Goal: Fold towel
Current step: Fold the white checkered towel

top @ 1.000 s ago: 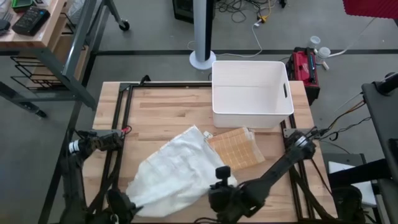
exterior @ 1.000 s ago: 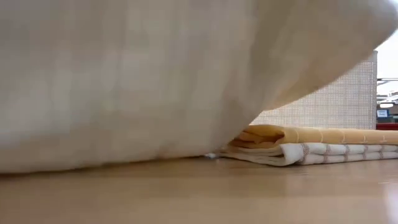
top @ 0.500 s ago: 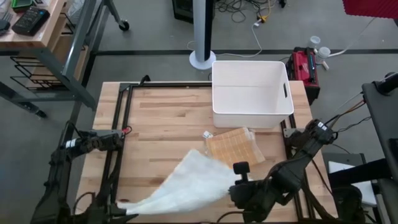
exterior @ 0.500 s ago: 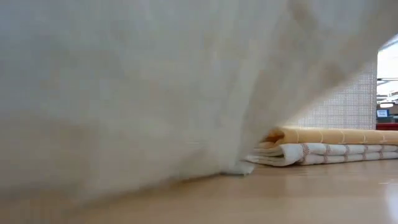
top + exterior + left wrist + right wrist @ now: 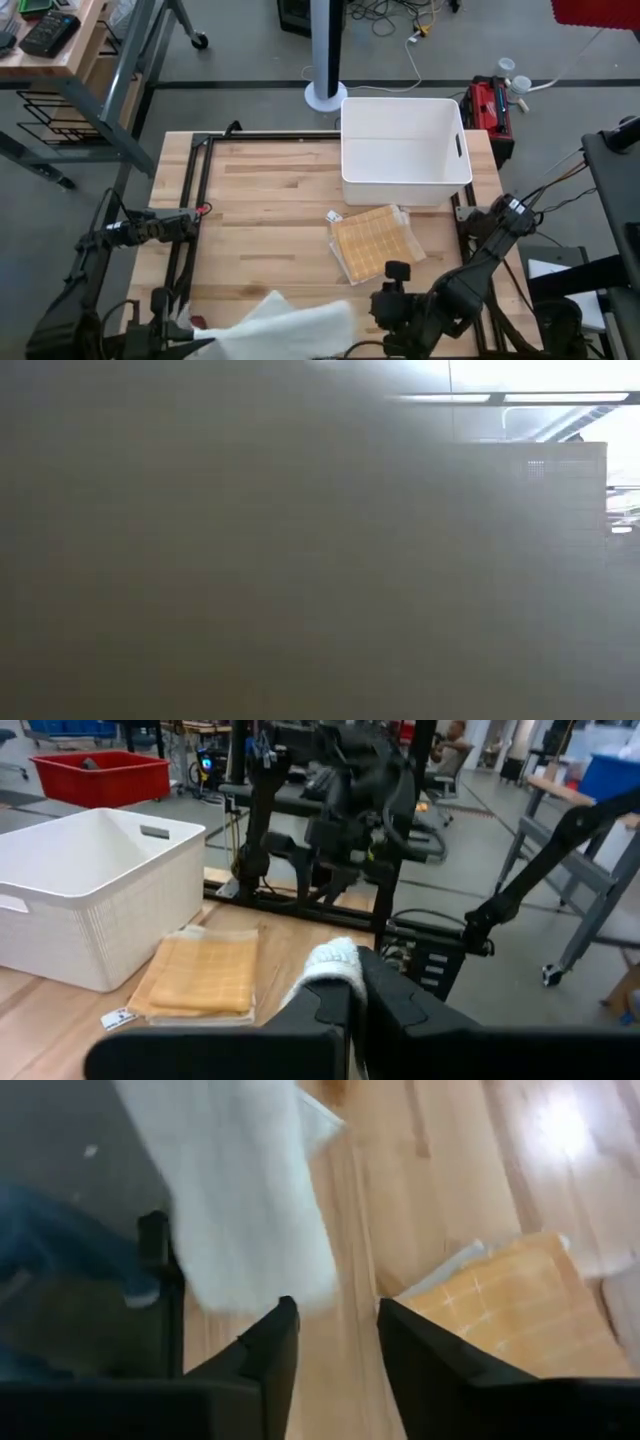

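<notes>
The white towel [image 5: 285,325] stretches along the table's near edge and fills the low view [image 5: 250,560] as a grey blur. My left gripper [image 5: 352,970] is at its left end [image 5: 190,335], shut on it. My right gripper [image 5: 335,1305] stands open just past the towel's right end [image 5: 378,308], with nothing between its fingers; the towel [image 5: 240,1200] shows beyond them. A folded orange towel [image 5: 375,240] lies on a folded white one at mid-right. My left gripper pinches a bunched bit of the towel [image 5: 330,963] between its two fingers; a white tuft sticks out past the fingertips. The fingers point nearly level. From there the towel runs toward the table's right along the near edge [image 5: 300,320].
A white bin [image 5: 405,145] stands at the far right, behind the folded stack. A small card [image 5: 333,216] lies beside the stack. Bare wood [image 5: 260,200] spans the table's middle and far left.
My right gripper has opened, let go of the towel and drawn toward the table's right. My left gripper has risen with the towel's left end. The towel has been drawn off the table's middle toward the near edge and now covers the low view.
</notes>
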You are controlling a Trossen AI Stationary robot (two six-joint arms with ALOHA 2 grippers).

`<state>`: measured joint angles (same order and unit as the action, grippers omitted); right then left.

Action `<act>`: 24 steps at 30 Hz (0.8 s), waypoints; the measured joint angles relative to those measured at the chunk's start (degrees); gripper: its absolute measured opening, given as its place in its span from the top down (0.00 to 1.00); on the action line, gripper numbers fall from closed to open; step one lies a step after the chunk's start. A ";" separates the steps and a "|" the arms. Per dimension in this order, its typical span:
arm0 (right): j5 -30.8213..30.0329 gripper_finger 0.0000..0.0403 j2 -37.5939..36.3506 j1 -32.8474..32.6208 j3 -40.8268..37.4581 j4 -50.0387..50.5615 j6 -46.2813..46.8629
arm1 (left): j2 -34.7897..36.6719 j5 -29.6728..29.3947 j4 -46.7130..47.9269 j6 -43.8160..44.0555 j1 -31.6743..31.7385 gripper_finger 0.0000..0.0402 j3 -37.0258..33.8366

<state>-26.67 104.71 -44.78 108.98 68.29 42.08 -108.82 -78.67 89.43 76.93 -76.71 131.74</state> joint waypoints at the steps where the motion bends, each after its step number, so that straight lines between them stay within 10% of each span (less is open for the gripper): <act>1: -1.36 0.66 0.00 -0.67 -0.74 0.05 2.55 | 0.02 -0.20 -0.23 0.02 0.10 1.00 0.37; 7: -5.73 0.58 0.01 -4.75 -11.34 -8.90 16.00 | 0.13 -0.21 -1.42 -1.44 0.20 1.00 1.75; 13: -4.48 0.56 0.11 -4.26 -29.23 -49.07 16.46 | 0.13 3.59 -5.42 -6.32 0.15 1.00 1.75; 24: 5.76 0.56 2.05 9.61 -46.16 -79.73 9.38 | 0.13 10.22 -29.13 -38.06 -0.63 1.00 1.15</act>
<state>-20.91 106.76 -35.16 62.83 -11.43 51.46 -108.68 -68.45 60.30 38.87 -77.34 132.89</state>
